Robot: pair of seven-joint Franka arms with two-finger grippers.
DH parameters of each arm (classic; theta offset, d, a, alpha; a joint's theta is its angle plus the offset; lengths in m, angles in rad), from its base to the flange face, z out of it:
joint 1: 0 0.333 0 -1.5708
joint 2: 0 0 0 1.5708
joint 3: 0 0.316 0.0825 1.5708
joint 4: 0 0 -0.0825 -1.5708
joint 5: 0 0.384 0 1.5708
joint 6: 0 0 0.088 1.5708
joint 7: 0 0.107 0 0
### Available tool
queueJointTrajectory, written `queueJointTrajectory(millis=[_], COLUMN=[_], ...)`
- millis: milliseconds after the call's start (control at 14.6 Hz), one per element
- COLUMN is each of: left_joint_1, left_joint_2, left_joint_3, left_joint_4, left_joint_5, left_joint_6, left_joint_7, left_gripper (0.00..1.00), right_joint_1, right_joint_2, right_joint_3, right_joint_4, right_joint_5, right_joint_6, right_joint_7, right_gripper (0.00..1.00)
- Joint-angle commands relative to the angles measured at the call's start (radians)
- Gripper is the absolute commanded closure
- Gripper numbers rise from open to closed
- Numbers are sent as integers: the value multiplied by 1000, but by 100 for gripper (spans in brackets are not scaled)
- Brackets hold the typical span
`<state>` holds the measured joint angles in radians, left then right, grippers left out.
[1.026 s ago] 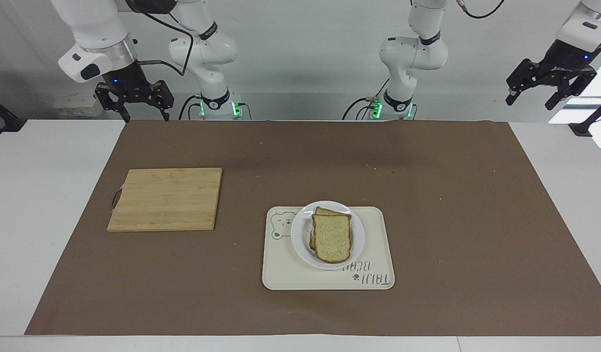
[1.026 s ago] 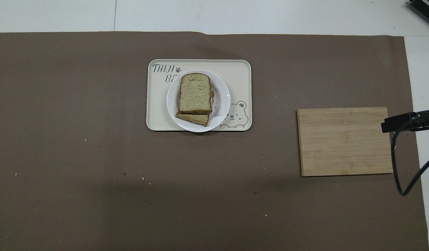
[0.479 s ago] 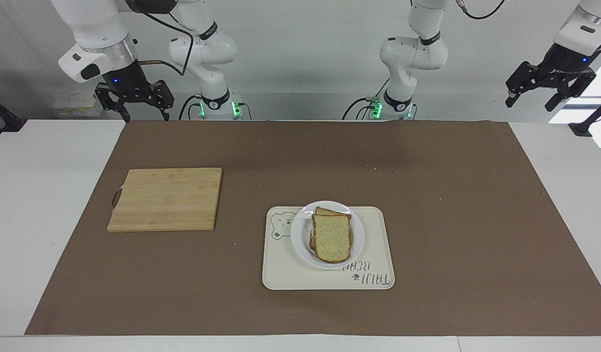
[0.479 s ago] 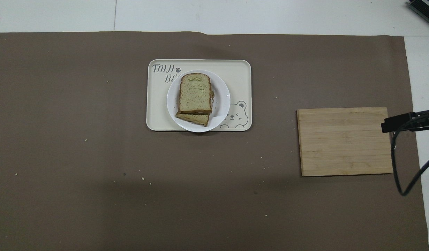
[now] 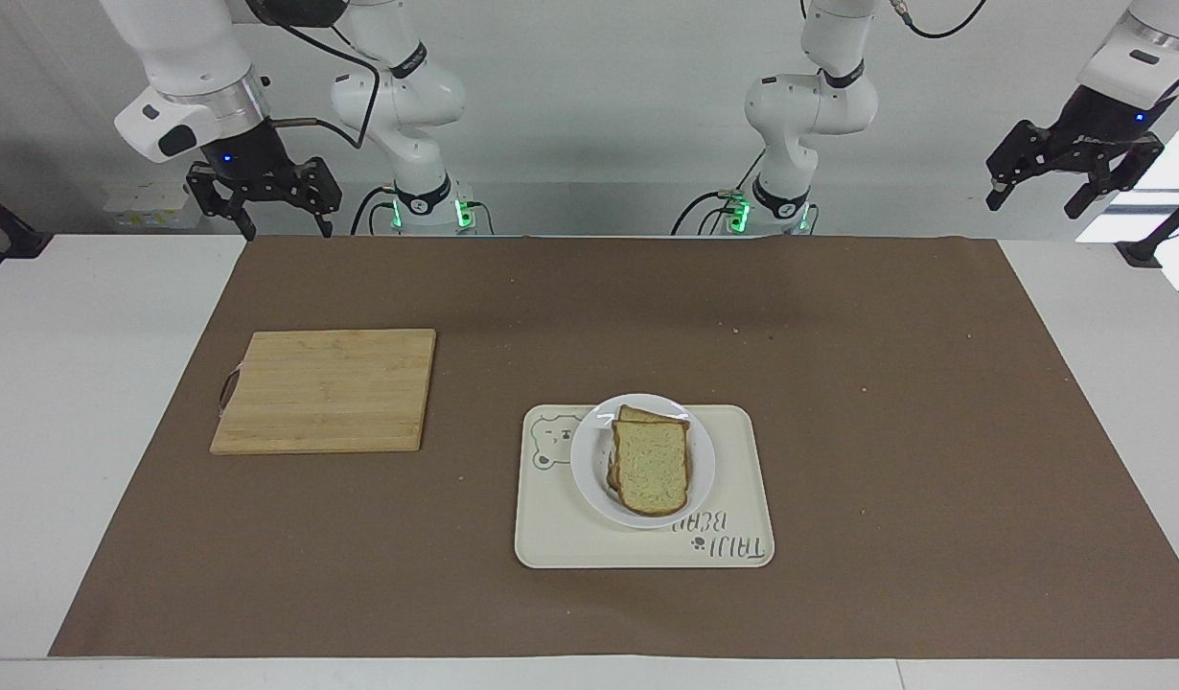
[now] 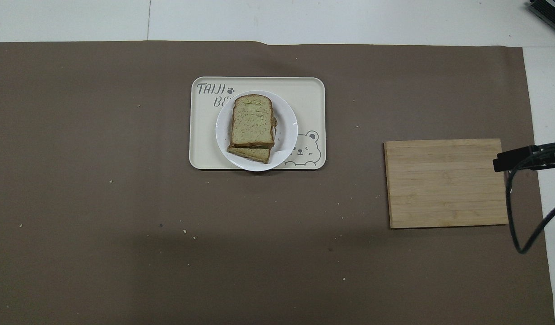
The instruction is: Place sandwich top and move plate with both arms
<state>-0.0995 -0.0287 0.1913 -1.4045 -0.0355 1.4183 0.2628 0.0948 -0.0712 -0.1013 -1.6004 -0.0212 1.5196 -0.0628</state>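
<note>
Already the sandwich top (image 5: 652, 466) lies on the plate (image 5: 589, 474), its long axis pointing toward the robots. Both the left gripper (image 5: 1059, 179) and the right gripper (image 5: 264, 206) hang open, empty and well apart from the plate, the left seemingly no nearer.

Even, bright light; soft shadows

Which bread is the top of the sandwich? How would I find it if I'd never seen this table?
Find the cream tray with a bear drawing, on the brown mat. On it sits a round white plate, and the sandwich top is the pale speckled slice lying uppermost there. Another slice peeks from under it, on the side nearer the robots.
</note>
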Motion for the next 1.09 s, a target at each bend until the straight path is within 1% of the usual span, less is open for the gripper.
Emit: queueJointTrajectory(millis=[0, 137, 1026], left_joint_1=[47, 89, 87], left_joint_2=[-8, -13, -19], left_joint_3=[-38, -90, -90], left_joint_4=[4, 4, -14], left_joint_5=[9, -1, 3], left_joint_6=[-16, -15, 2], left_joint_7=[-11, -13, -40], left_gripper=[0, 0, 0], right_joint_1=[-15, -15, -15], right_joint_2=[-1, -1, -1], right_joint_3=[9, 9, 9], right_joint_4=[4, 4, 4], right_joint_5=[21, 20, 20], right_joint_6=[2, 2, 1], right_joint_7=[11, 11, 11], right_gripper=[0, 0, 0])
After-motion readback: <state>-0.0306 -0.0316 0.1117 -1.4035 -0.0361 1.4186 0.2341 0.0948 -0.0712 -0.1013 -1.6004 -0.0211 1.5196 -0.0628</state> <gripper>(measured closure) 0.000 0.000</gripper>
